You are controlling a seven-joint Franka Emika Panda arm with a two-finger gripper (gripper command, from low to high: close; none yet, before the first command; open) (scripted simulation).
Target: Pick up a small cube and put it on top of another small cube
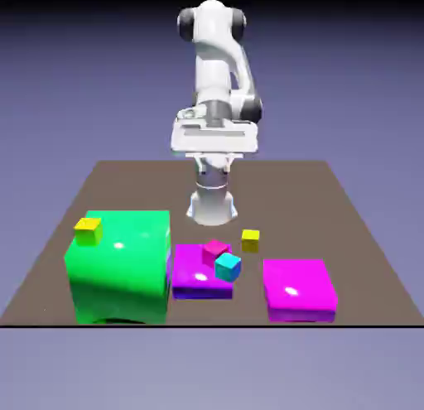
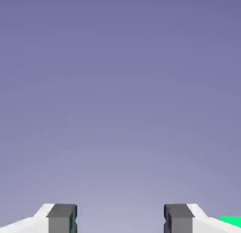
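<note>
Fingers (image 2: 62, 219) apart, nothing between them. Hand view shows only the blue-violet backdrop plus a sliver of green at the bottom right corner. Gripper (image 2: 120, 219) is up off the table, well above every cube; in the exterior view the fingers themselves are hard to make out under the white hand.

Small cube (image 1: 250, 239): dull yellow, sitting alone on the brown table (image 1: 364, 234), toward the exterior view's right of the robot base, just behind the gap between the two magenta slabs. Not touching anything.

Other items, exterior view:
- big green cube (image 1: 124, 272) at the exterior view's left front, by far the largest thing on the table
- brighter yellow cube (image 1: 88, 229) resting on the green cube's top, near its left edge
- flat magenta slab (image 1: 192, 272) just beside the green cube, on its right; whether they touch I can't tell
- small magenta-red cube (image 1: 215, 249) sitting on that slab near its rear right
- cyan cube (image 1: 228, 267) right in front of the magenta-red one, tilted, at the slab's right edge; looks in contact with the red cube
- second magenta slab (image 1: 300, 291) apart to the exterior view's right, near the front edge, nothing on it

Arm (image 1: 217, 69) stands folded over its base at the table's far side, hand roughly level.
</note>
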